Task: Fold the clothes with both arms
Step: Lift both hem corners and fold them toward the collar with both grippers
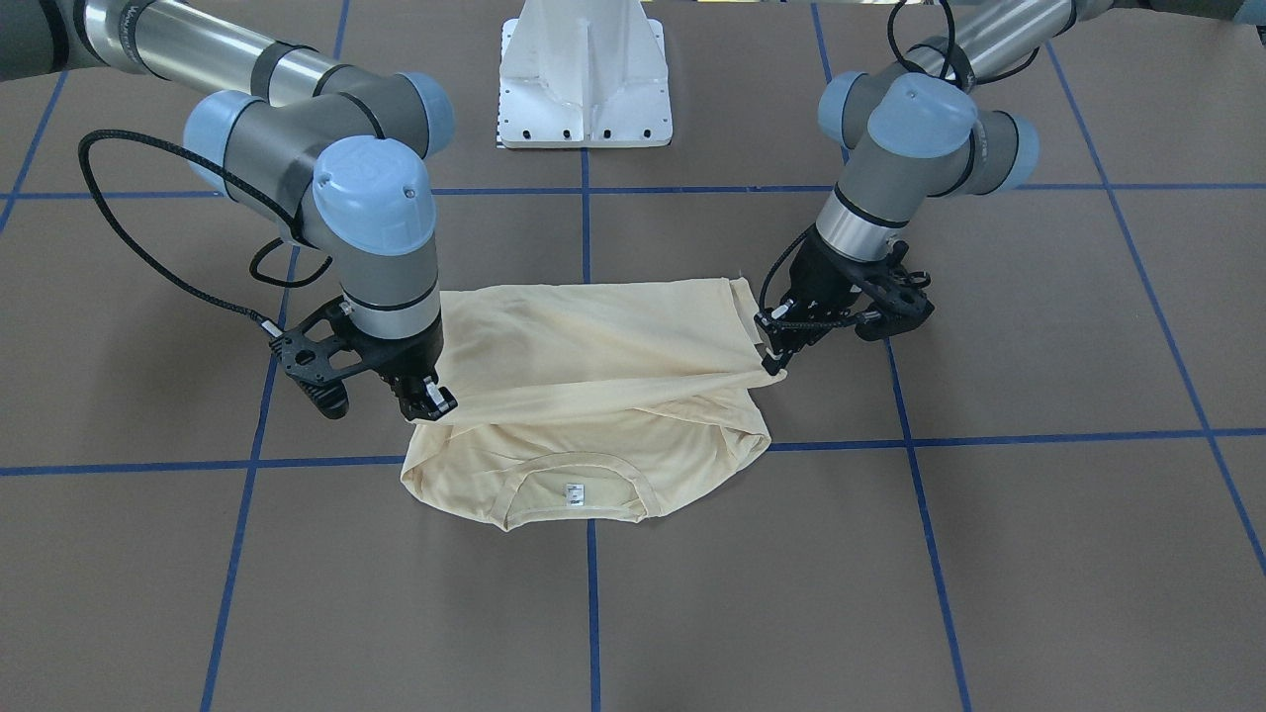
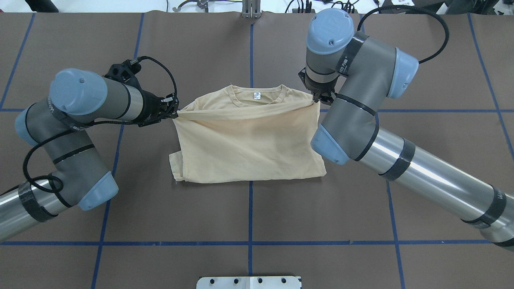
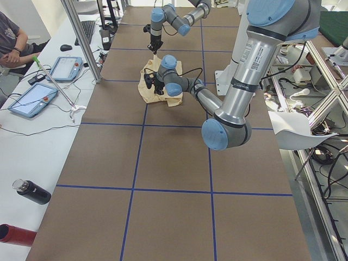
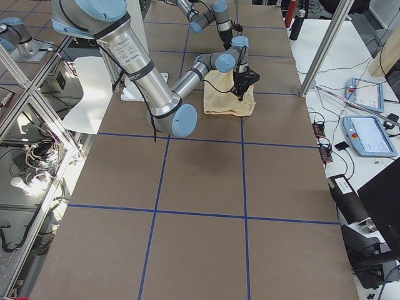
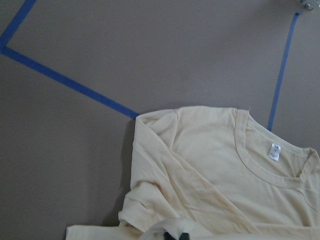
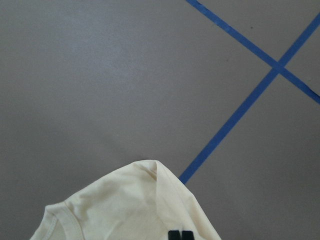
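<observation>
- T-shirt (image 2: 249, 140): pale yellow, lying on the brown table (image 2: 120, 208) directly out in front of the white pedestal base (image 2: 249, 282). It straddles the blue tape line (image 2: 250, 212) that runs away from the base.
- Lay of the garment: the folded near edge faces the base. The collar (image 2: 257, 100) and white neck label (image 2: 256, 95) are on the side farthest from the base.
- An upper layer of fabric is raised and drawn taut across the shirt, ending just short of the collar on the base's side.
- Left gripper (image 2: 173, 107): out from the base on the robot's left, at the shirt's far corner. The fingers are closed tight on the end of the raised layer. The left wrist view shows cloth bunched around the fingertips (image 5: 177, 236).
- Right gripper (image 2: 321, 98): out from the base on the robot's right, at the opposite far corner. The fingers are pressed together with the fabric edge pinched between them. The right wrist view shows the black fingertips (image 6: 180, 235) side by side on the cloth.
- Both held corners are off the table. The rest of the shirt lies flat.
</observation>
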